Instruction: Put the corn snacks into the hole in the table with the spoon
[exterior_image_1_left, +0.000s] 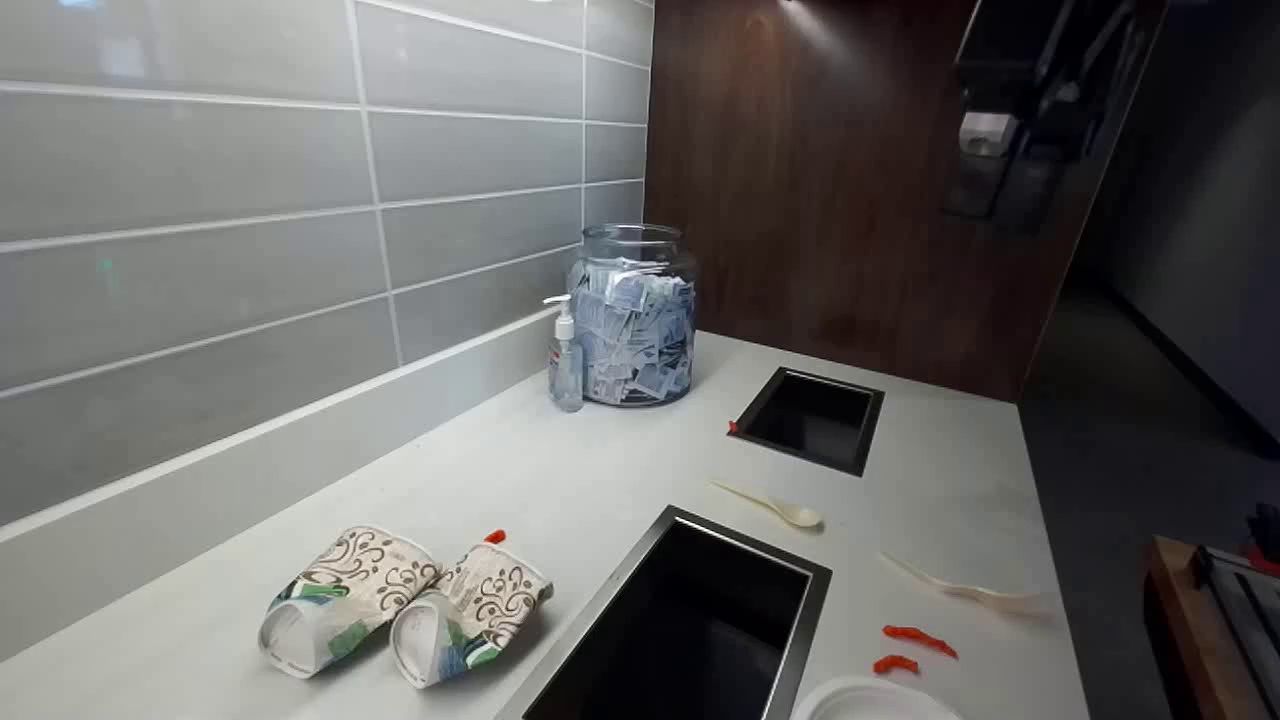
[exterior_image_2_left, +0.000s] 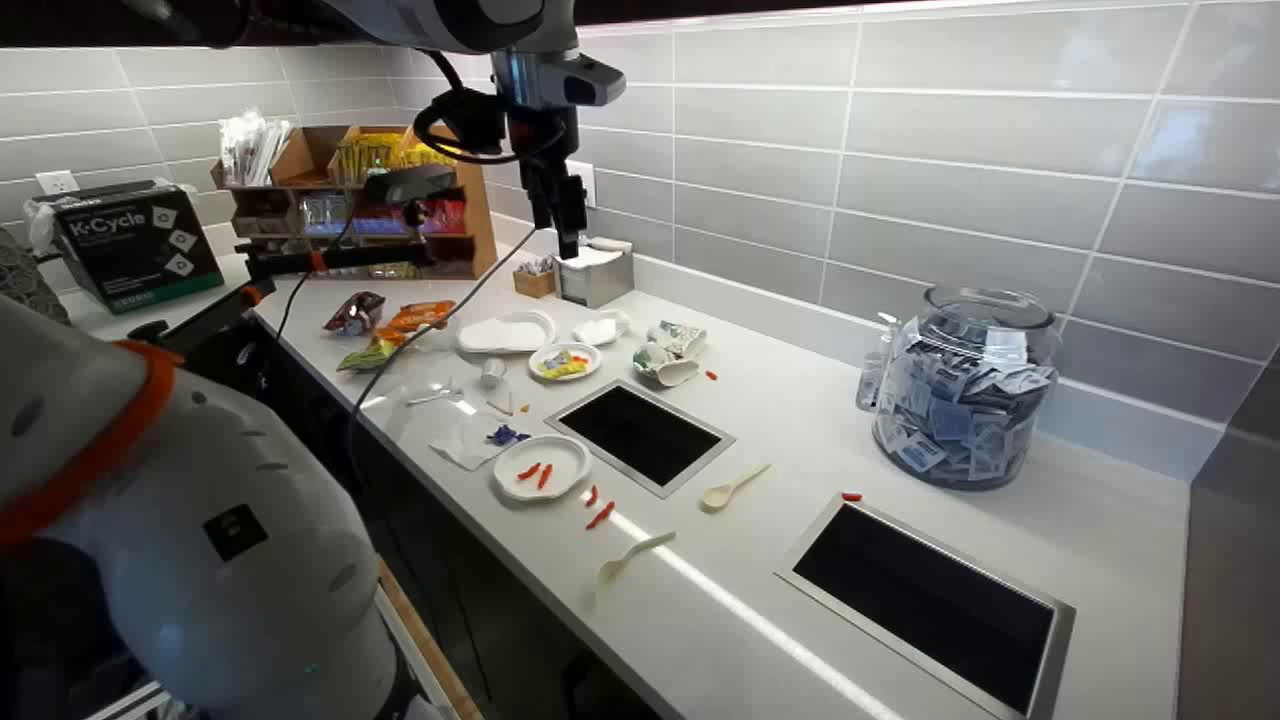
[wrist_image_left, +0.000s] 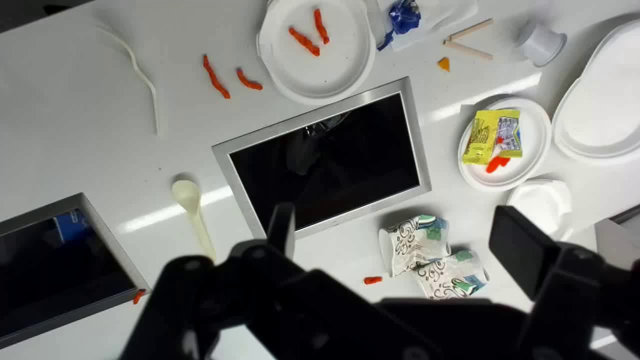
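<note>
I find the end effector (wrist_image_left: 400, 232) hanging above the tabletop (exterior_image_2_left: 780, 400), its fingers (wrist_image_left: 522, 250) wide apart. One spoon (wrist_image_left: 189, 197) lies below, well apart from it, between the closer hole (wrist_image_left: 325, 165) and the farther hole (wrist_image_left: 45, 272); in the wrist view its handle reaches the end effector's outline, and I cannot tell whether the tip is covered. A second spoon (exterior_image_2_left: 628, 559) lies near the robot-side edge. Of the corn snacks (wrist_image_left: 304, 41), two rest on a white plate (wrist_image_left: 345, 70) beside the closer hole, two lie just beside that plate, one is next to two patterned paper cups (wrist_image_left: 417, 245), and one sits at a corner of the farther hole's frame. Both cups lie on their sides, in view between the fingers. A glass jar (exterior_image_1_left: 632, 243) full of packets (exterior_image_2_left: 955, 405) stands near the farther hole
</note>
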